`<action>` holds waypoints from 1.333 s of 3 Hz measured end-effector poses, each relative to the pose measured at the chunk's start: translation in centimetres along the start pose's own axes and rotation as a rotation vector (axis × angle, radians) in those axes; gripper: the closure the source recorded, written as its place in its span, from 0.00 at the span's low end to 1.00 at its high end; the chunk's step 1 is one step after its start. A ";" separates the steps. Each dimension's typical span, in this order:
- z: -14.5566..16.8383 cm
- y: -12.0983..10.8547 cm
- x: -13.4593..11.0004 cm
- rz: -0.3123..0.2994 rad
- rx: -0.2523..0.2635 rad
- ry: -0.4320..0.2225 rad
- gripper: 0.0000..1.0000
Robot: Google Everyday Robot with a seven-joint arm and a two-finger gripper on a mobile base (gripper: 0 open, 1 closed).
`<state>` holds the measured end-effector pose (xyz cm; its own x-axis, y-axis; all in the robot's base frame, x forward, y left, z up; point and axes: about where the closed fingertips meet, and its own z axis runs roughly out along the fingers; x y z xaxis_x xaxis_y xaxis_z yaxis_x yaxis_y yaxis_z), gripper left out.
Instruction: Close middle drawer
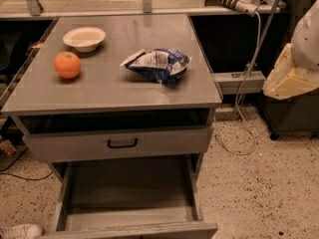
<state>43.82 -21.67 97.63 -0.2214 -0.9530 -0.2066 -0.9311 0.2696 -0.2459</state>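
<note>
What seems to be the end effector (290, 76) is the cream, wedge-shaped part hanging under a rounded white arm (306, 31) at the right edge of view. It sits well to the right of the desk (114, 91), above the speckled floor (259, 193), and touches nothing. I cannot tell whether it is wide or narrow.

The middle drawer (129, 188) is pulled far out toward the camera. Its grey inner floor and both side walls are in plain view, and its front runs along the bottom edge of the picture, seen from above, so its handle is hidden.

Just above it is the top drawer (60, 146), with a small black loop handle (122, 143) at the centre of its front. It stands slightly out from the frame, with a dark gap between its upper edge and the desk top.

On the desk, a white bowl (84, 38) sits at the back left. An orange (67, 64) lies just in front of it, near but apart. A crumpled blue and white bag (158, 63) lies right of centre, well apart from both.

Behind the desk at the right, a power strip (230, 2) sits on a ledge, and a cable (249, 83) drops from it to the floor. A white shoe (20, 231) shows at the bottom left corner.
</note>
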 end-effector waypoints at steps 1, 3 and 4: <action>-0.2 -0.1 0.0 -0.002 0.006 0.001 1.00; 2.8 7.2 5.8 0.118 -0.126 0.106 1.00; 2.8 7.2 5.8 0.118 -0.126 0.106 1.00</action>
<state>36.62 -24.87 92.01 -0.3542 -0.9268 -0.1245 -0.9243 0.3672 -0.1043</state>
